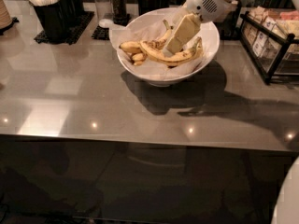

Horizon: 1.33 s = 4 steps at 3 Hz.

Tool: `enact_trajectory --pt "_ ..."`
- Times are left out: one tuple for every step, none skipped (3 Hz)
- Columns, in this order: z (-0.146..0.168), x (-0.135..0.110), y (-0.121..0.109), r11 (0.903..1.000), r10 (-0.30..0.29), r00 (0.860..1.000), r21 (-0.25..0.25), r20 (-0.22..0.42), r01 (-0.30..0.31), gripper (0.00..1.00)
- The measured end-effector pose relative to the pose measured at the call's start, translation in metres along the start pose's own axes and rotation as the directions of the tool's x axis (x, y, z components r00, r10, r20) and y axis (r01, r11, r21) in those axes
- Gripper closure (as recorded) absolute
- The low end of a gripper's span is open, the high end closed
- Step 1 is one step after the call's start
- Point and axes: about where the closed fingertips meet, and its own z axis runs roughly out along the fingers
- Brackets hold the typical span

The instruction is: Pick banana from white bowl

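Observation:
The white bowl (163, 80) stands at the back middle of the grey counter, lined with crinkled white paper. The long curved yellow banana (161, 56) lies across the bowl's middle, its ends turned up. My gripper (172, 49) reaches down into the bowl from the upper right, its tip right at the banana's middle. The white arm housing (205, 3) hangs over the bowl's far right rim. A second banana (164, 33) leans up behind the gripper, partly hidden by it.
Short stubby bananas (132, 50) lie in the bowl's left side. Black cups of stirrers (51, 10) stand at the back left, shakers (110, 3) behind the bowl, and a black wire rack of packets (275, 41) at the right. The counter's front edge (140, 141) runs across the lower middle.

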Motion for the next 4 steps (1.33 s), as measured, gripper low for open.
enact_trajectory --pt "0.016 0.008 -0.002 0.9992 0.039 0.999 -0.007 0.008 -0.039 0.17" --pt "0.026 0.014 -0.007 0.998 0.063 0.998 0.003 0.004 -0.063 0.18" --pt "0.03 0.016 -0.014 0.9977 0.067 0.998 0.014 -0.006 -0.067 0.2" --pt "0.033 0.013 -0.021 0.9987 0.048 0.998 0.016 -0.034 -0.048 0.22"
